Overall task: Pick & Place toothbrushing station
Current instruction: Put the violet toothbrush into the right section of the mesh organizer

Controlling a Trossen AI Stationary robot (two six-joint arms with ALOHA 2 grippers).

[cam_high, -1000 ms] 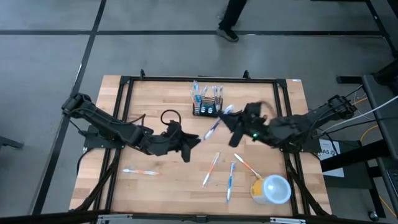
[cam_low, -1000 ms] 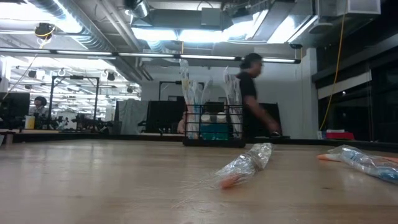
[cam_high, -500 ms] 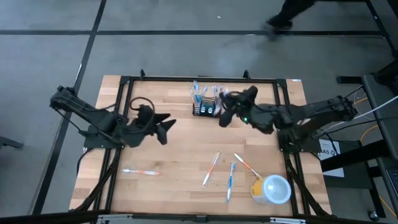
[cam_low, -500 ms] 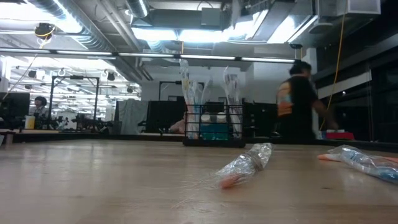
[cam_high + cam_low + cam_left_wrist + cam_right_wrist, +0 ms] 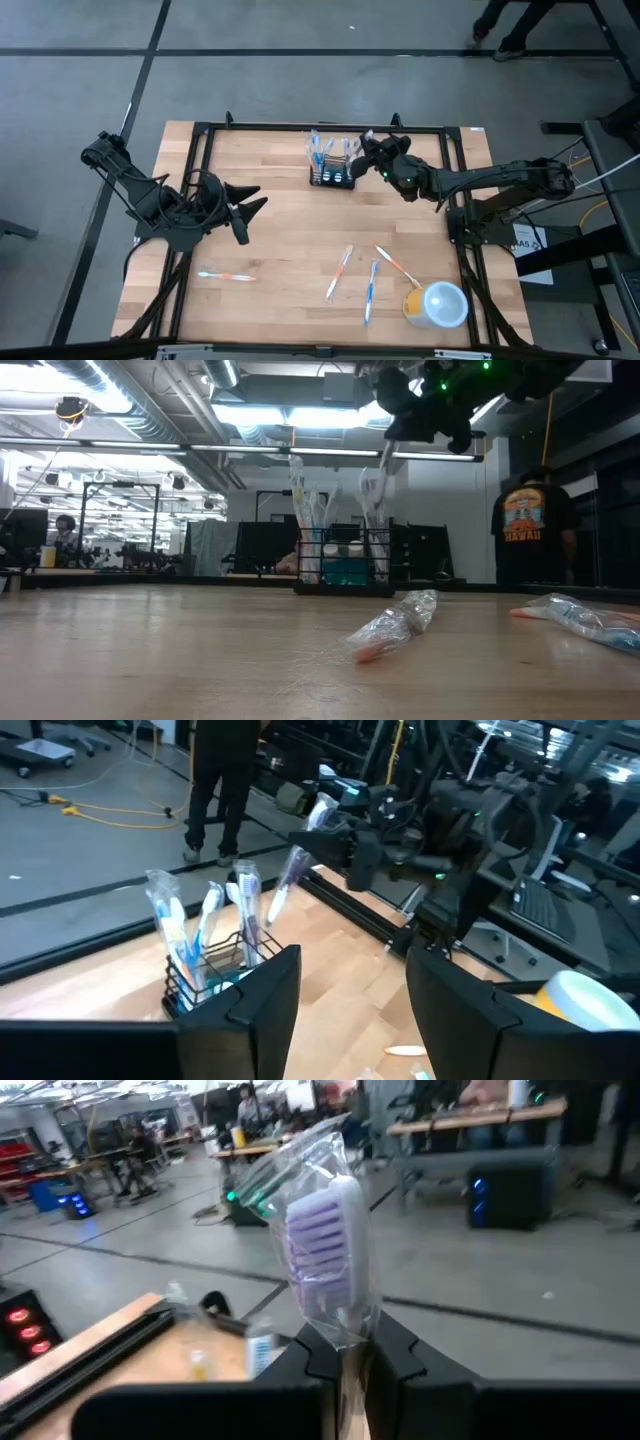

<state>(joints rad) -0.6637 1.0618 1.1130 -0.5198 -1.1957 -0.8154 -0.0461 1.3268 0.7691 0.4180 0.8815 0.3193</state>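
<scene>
- Toothbrushes are counted: four wrapped ones lie on the desk [image 5: 290, 260] — one [image 5: 226, 275] at the left, three [image 5: 370, 290] grouped near the yellow cup [image 5: 436, 305] — and several more stand upright in the holder.
- One black mesh holder [image 5: 332, 176] is seen at the far middle of the desk, with two small tubes standing inside it in the low view.
- One wrapped purple-bristled toothbrush [image 5: 325, 1250] is pinched upright by the right end effector [image 5: 362, 152], held above the holder's right end.
- The left end effector [image 5: 243, 212] is seen spread and empty over the desk's left side, well apart from the holder.
- One person [image 5: 530, 530] is seen standing in the room behind the desk.
- Compared with a second earlier, the left arm is drawn back toward the left edge, the right end effector has been carried from mid-desk up to the holder, and the person has walked to the right.
</scene>
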